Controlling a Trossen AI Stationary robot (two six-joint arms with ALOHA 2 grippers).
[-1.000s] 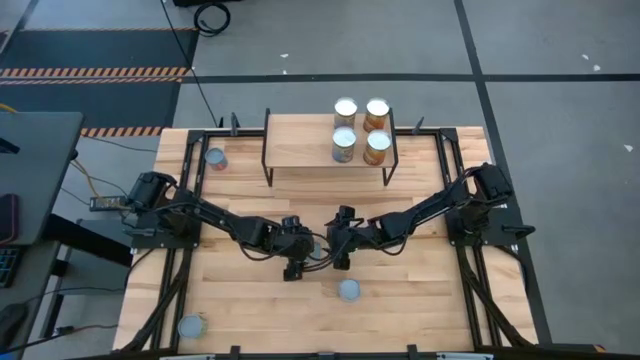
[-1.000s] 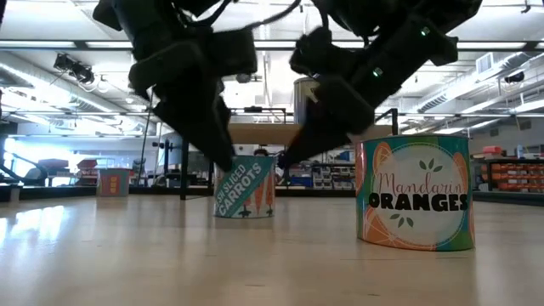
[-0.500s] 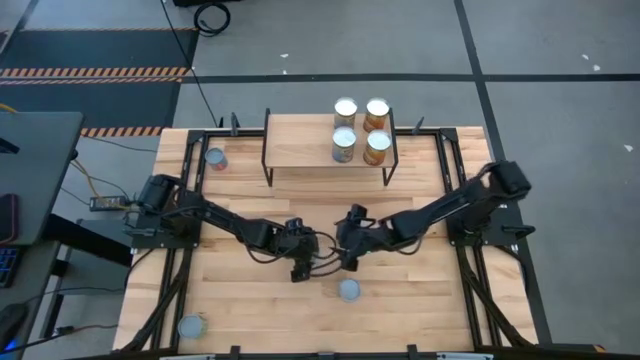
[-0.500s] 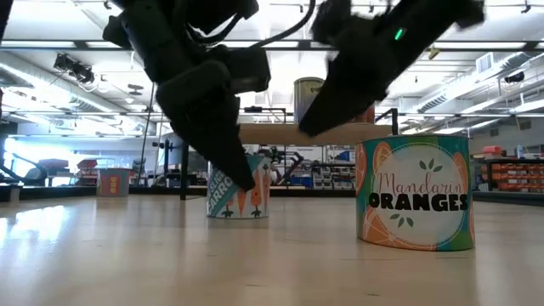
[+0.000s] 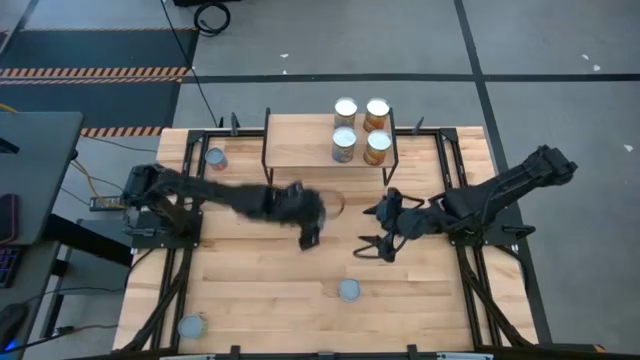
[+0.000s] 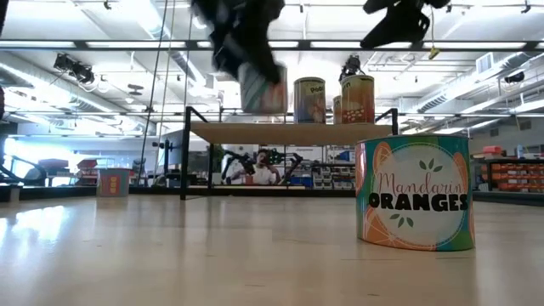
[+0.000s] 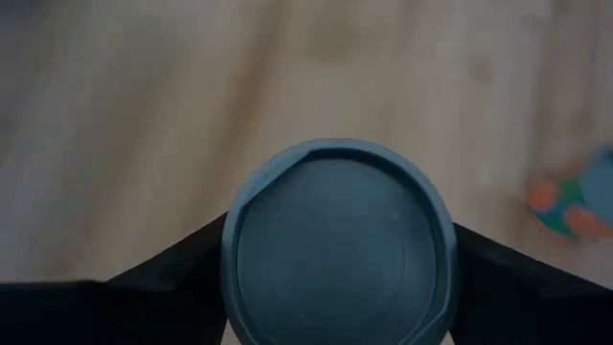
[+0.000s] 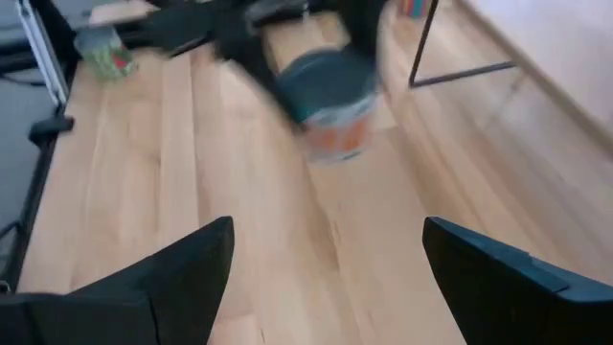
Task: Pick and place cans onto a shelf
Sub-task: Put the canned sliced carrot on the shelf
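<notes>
On the wooden counter (image 5: pixel 250 290), the left gripper (image 5: pixel 309 228) holds a can (image 7: pixel 337 244) clamped between its fingers, lifted clear in front of the shelf (image 5: pixel 300 148). The right gripper (image 5: pixel 372 245) hangs nearby, fingers spread apart and empty.

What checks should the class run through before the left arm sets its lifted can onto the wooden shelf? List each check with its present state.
1. Left gripper fingers shut on the grey-topped carrots can: ok.
2. Can lifted off the wooden tabletop: ok.
3. Free space on the light-wood shelf left of the four shelved cans: ok.
4. Right gripper open and apart from the can: ok.
5. Can upright in grip: cannot tell.
</notes>
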